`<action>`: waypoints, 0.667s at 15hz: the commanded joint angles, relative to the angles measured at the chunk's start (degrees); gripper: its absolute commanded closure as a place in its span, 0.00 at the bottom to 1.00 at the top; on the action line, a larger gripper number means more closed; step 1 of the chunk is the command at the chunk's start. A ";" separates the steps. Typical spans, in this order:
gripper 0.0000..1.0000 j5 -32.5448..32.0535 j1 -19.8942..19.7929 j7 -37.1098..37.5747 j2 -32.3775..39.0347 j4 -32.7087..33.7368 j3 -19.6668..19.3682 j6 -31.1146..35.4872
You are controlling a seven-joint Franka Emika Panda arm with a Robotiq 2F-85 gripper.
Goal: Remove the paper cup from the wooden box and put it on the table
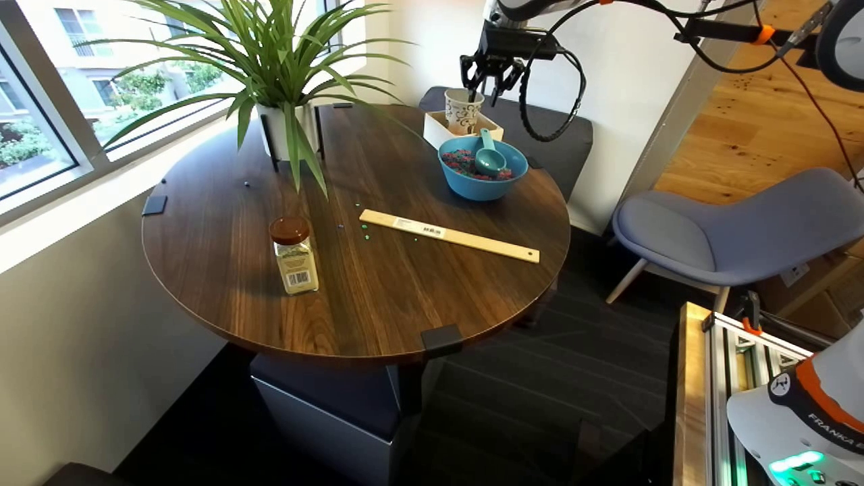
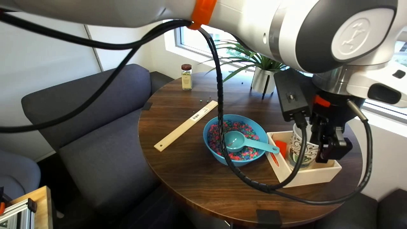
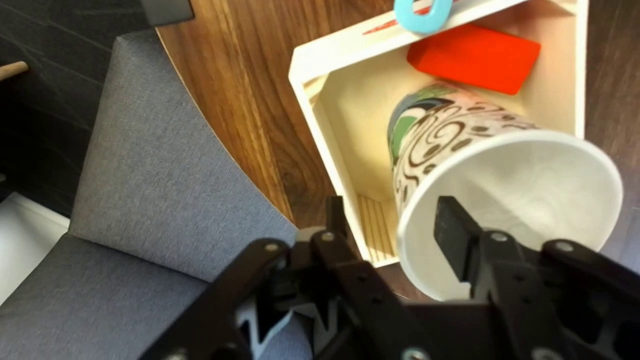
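Wrist view: fingers (image 3: 452, 232) apart, one over or within the mouth of the paper cup (image 3: 490, 165), its mate outside the rim; cup stands in the wooden box (image 3: 360, 110). Recommended handling: centre the cup wall between them, close lightly lest it crumple, raise clear of the box sides, lower onto the table (image 3: 245, 100).

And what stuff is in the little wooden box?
The wooden box holds the paper cup and a red thing. Anything under those two is covered, so I can't tell what's there.
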 commanded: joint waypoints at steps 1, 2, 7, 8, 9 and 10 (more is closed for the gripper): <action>0.86 0.34 0.52 1.91 1.20 1.80 -0.46 1.61; 0.93 0.46 0.50 2.06 1.09 1.98 -0.40 1.96; 0.99 1.62 0.13 2.16 0.02 2.08 0.53 2.38; 0.99 1.84 0.11 1.82 -0.51 1.97 0.74 2.39; 0.99 2.12 0.06 1.07 -1.70 1.80 1.03 2.09; 0.99 1.72 0.24 0.63 -3.03 1.59 1.01 1.72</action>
